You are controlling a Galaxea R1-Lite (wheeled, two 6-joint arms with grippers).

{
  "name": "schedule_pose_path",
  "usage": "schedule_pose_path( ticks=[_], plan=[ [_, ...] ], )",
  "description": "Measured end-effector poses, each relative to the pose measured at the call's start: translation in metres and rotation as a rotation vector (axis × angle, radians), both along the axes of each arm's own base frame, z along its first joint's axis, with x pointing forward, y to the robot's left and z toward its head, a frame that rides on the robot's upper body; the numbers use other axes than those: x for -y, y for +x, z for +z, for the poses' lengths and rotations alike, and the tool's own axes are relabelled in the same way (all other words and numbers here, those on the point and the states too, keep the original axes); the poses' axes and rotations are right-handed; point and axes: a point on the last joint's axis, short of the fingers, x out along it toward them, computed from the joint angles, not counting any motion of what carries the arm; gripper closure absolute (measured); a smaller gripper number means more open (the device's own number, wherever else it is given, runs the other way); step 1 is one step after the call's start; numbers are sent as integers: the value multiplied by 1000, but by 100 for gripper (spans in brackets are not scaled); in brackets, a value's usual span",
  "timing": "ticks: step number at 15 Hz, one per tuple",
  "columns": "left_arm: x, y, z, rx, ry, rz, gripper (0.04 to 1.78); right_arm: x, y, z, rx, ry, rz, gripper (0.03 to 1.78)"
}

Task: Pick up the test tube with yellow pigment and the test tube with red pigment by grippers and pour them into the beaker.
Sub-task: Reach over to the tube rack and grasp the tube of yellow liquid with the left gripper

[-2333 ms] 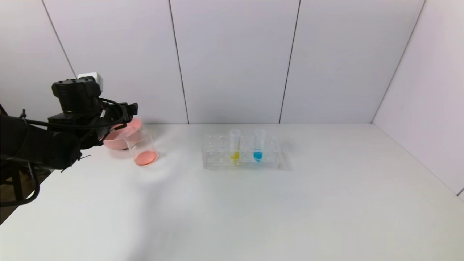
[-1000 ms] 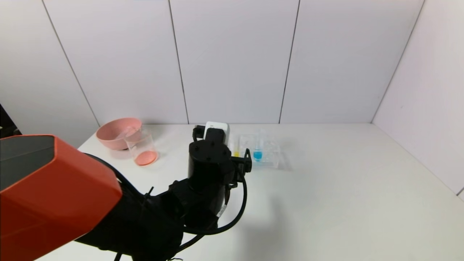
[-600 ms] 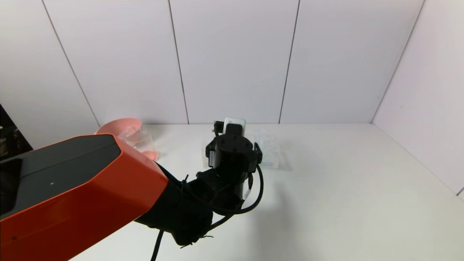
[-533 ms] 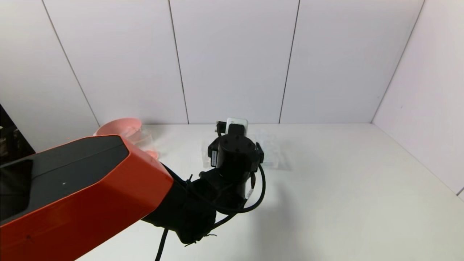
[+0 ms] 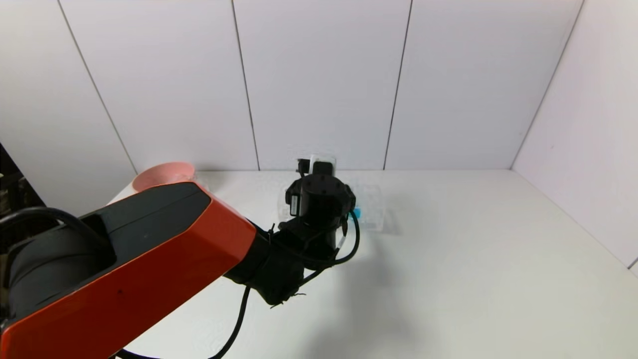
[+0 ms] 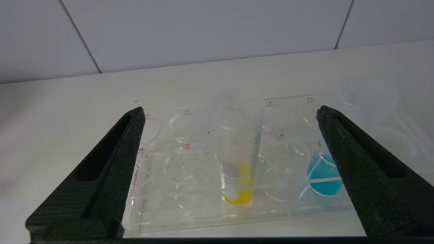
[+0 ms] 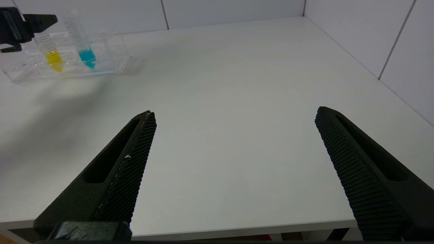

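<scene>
The test tube with yellow pigment (image 6: pixel 239 159) stands upright in the clear tube rack (image 6: pixel 176 189). My left gripper (image 6: pixel 230 109) is open, with its jaws spread wide on either side of this tube and not touching it. The yellow tube also shows in the right wrist view (image 7: pixel 53 58). In the head view my left wrist (image 5: pixel 319 199) covers the rack's left part and hides the yellow tube. The beaker is hidden behind my left arm. No tube with red pigment is in view. My right gripper (image 7: pixel 235 112) is open and empty over the table's front edge.
A tube with blue liquid (image 6: pixel 323 174) stands in the rack close to one left finger; it also shows in the right wrist view (image 7: pixel 86 54). A pink bowl (image 5: pixel 159 174) sits at the table's far left. Walls close off the back and right.
My left arm swung from the beaker and bowl at the far left across to the rack, then edged closer to it. It now hides the beaker and the yellow tube from the head view.
</scene>
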Motion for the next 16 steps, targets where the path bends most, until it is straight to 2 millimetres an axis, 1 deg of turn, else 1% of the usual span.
schedule_pose_path(
  ticks=[3,6,16],
  plan=[
    [4,7,-3,9,-11,4,6,0,0,0,0,0,0,10],
    [5,9,-8,6,-7,8,6,0,0,0,0,1,0,10],
    [6,9,-10,4,-6,10,6,0,0,0,0,0,0,10]
  ],
)
